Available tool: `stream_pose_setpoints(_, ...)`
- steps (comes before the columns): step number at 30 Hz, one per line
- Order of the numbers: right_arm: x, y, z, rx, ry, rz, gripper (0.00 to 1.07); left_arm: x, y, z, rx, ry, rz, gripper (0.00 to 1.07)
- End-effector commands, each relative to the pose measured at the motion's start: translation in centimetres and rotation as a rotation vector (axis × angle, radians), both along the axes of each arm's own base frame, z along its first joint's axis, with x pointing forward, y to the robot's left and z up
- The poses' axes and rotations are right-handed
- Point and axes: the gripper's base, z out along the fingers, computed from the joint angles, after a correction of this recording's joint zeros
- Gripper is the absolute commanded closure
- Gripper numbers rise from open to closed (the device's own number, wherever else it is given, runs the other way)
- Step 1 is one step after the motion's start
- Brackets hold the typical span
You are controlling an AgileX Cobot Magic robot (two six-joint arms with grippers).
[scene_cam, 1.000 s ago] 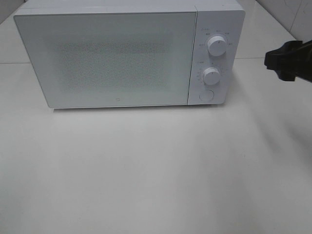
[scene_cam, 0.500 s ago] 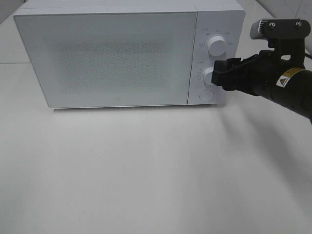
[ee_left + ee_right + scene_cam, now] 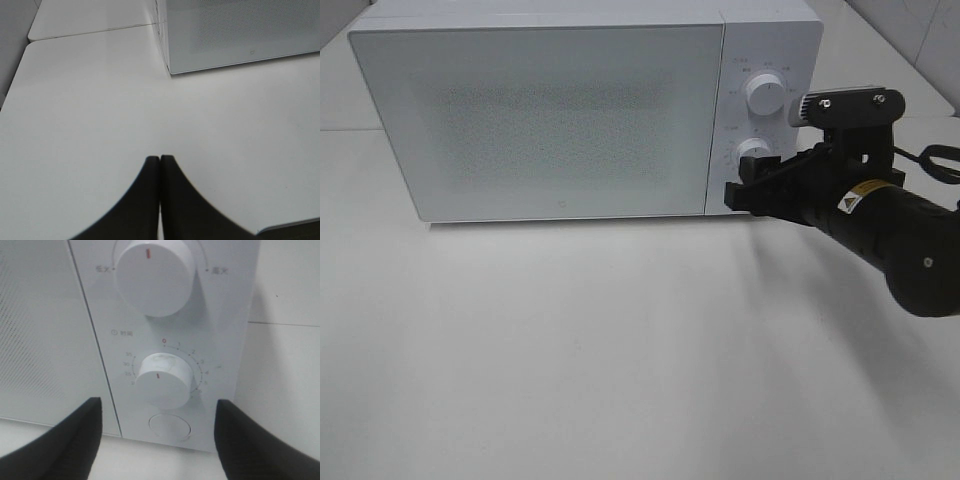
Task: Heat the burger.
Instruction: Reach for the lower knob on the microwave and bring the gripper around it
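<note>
Two black pincers: your right gripper (image 3: 157, 410) stood wide open just before the round white timer knob (image 3: 164, 380) of the closed white microwave oven (image 3: 535, 120), the burger unseen, so setting the time looked next, closing on the knob and twisting; your left gripper (image 3: 160, 162) was pinched shut.

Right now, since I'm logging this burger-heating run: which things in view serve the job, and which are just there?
In the job:
microwave, door shut
timer knob
upper knob
round button
right gripper, open, facing the timer knob

Just there:
left gripper, shut, over the table

The burger is not in view.
</note>
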Motion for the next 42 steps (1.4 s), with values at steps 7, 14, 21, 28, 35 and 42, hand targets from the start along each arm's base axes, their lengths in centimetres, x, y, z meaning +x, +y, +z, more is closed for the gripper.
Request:
stream_pose_setpoints(7, -0.3, -0.06, -0.09, -0.006, -0.018, 0.004, 0.45, -0.27, 0.0, 0.02, -0.009, -0.033, -0.004, 1.06)
stream_pose_setpoints(14, -0.3, -0.06, -0.09, -0.006, -0.018, 0.004, 0.45, -0.27, 0.0, 0.02, -0.009, -0.033, -0.004, 1.06)
stream_pose_setpoints(21, -0.3, -0.06, -0.09, -0.006, -0.018, 0.004, 0.45, -0.27, 0.0, 0.02, -0.01, -0.033, -0.004, 1.06)
stream_pose_setpoints(28, -0.3, -0.06, -0.09, -0.006, -0.018, 0.004, 0.45, -0.27, 0.0, 0.02, -0.01, -0.033, -0.004, 1.06)
stream_pose_setpoints(35, -0.3, -0.06, -0.09, -0.006, -0.018, 0.004, 0.45, -0.27, 0.0, 0.02, -0.01, -0.033, -0.004, 1.06)
stream_pose_setpoints(42, -0.3, -0.06, -0.09, -0.006, -0.018, 0.004, 0.45, -0.26, 0.0, 0.02, -0.01, -0.032, -0.004, 1.06)
